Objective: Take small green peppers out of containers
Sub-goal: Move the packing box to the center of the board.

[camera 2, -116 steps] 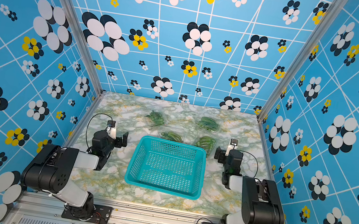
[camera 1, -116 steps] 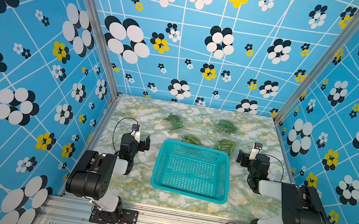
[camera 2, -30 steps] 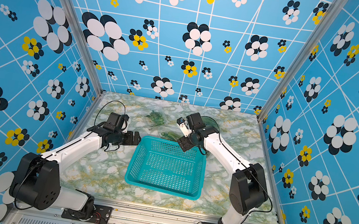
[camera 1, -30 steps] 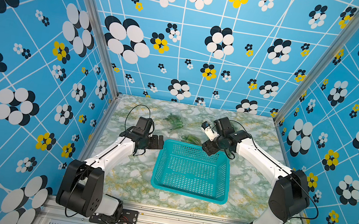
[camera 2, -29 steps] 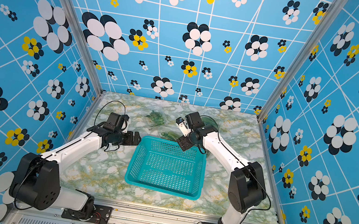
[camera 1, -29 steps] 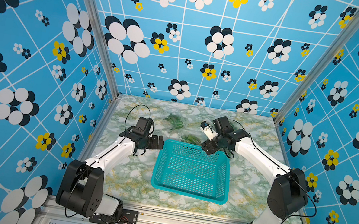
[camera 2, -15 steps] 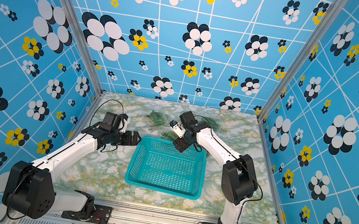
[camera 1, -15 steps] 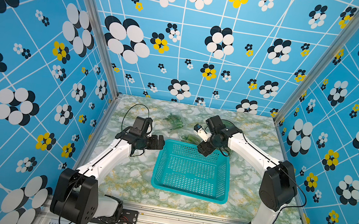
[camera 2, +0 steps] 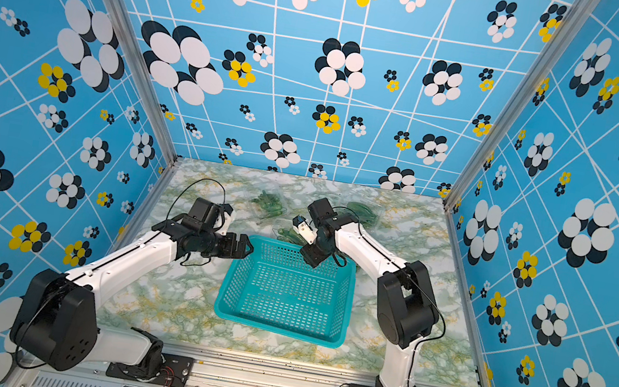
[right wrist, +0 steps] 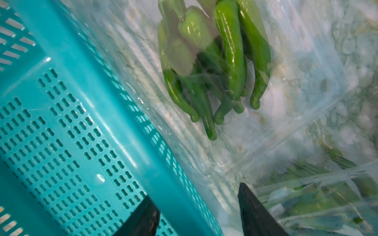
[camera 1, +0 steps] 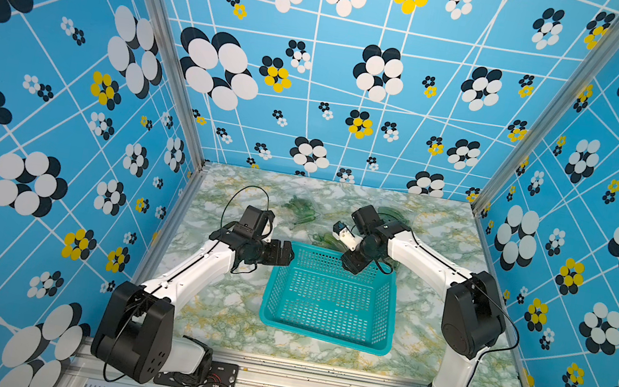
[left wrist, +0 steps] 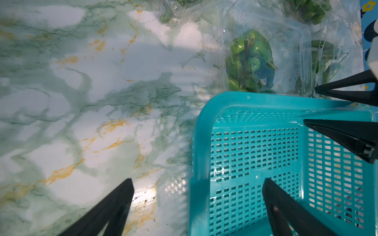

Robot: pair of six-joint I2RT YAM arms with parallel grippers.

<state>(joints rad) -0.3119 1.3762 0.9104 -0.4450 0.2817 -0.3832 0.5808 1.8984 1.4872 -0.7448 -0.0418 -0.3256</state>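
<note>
Small green peppers (right wrist: 231,61) lie bunched inside a clear plastic container (right wrist: 306,122) just behind the teal basket (camera 1: 323,333). More containers with peppers (camera 1: 303,210) sit farther back on the table in both top views. My right gripper (right wrist: 194,191) is open and straddles the basket's far rim (right wrist: 114,85): one finger is inside the basket, the other outside by the container. My left gripper (left wrist: 197,180) is wide open over the basket's far left corner (left wrist: 199,126), one finger over the table, the other inside. Peppers (left wrist: 249,61) in a container show beyond that corner.
The marble-patterned table (camera 1: 214,306) is boxed in by blue flowered walls on three sides. The perforated basket (camera 2: 278,328) stands in the middle with nothing in it. The right gripper's black fingers (left wrist: 347,90) show in the left wrist view, over the far rim.
My right gripper has moved left onto the basket's far rim, and its jaws have narrowed. My left gripper has slid a little right to the basket's corner, still wide open.
</note>
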